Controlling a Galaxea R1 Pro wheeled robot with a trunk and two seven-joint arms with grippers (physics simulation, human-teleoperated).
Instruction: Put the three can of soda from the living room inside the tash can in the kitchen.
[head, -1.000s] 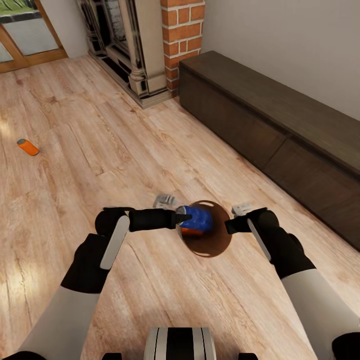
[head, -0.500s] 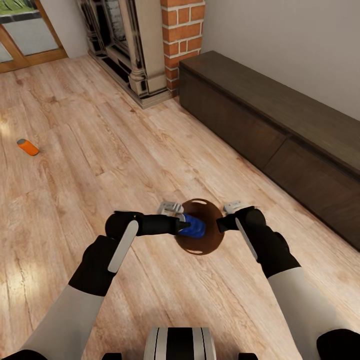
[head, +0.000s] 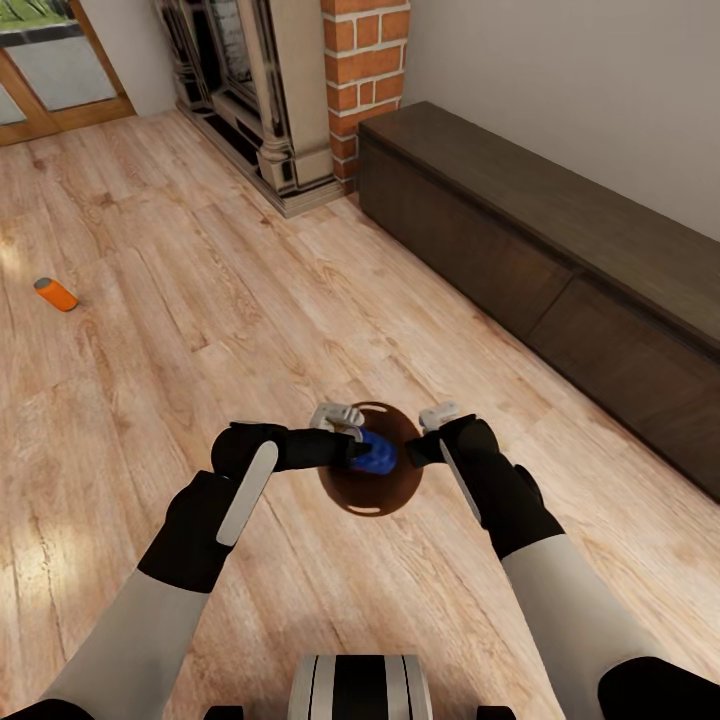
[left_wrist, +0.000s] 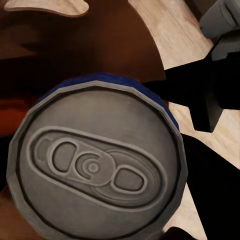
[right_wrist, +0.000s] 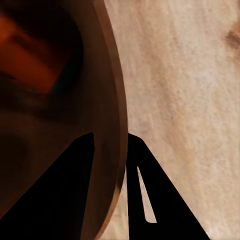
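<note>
The dark blue soda can (head: 376, 453) is held in the left gripper (head: 358, 450), whose fingers close on its sides, and it hangs directly over the mouth of the copper-brown trash can (head: 352, 497), so the release is straight down and the left arm is the one placed to make it. In the left wrist view the can's silver top (left_wrist: 95, 167) with its pull tab faces the camera, so its long axis runs along the gripper's fingers, with the bin's dark brown inside (left_wrist: 90, 45) behind it. The right gripper (head: 425, 435) is at the far side of the bin from the left arm; in the right wrist view one dark finger (right_wrist: 62, 192) lies inside the glossy rim (right_wrist: 117, 125) and the other outside, straddling the wall, so it appears to be clamped on the rim, steadying the bin. An orange shape (right_wrist: 32, 60) shows deep inside the bin, probably an orange can already dropped in, though it is too blurred to be sure. Well beyond the bin, far out on the light wood plank floor (head: 200, 250), another orange soda can (head: 55, 294) lies on its side, not yet collected. Also in view are a long dark brown low cabinet (head: 540, 250) against the wall and a red brick fireplace (head: 365, 70).
</note>
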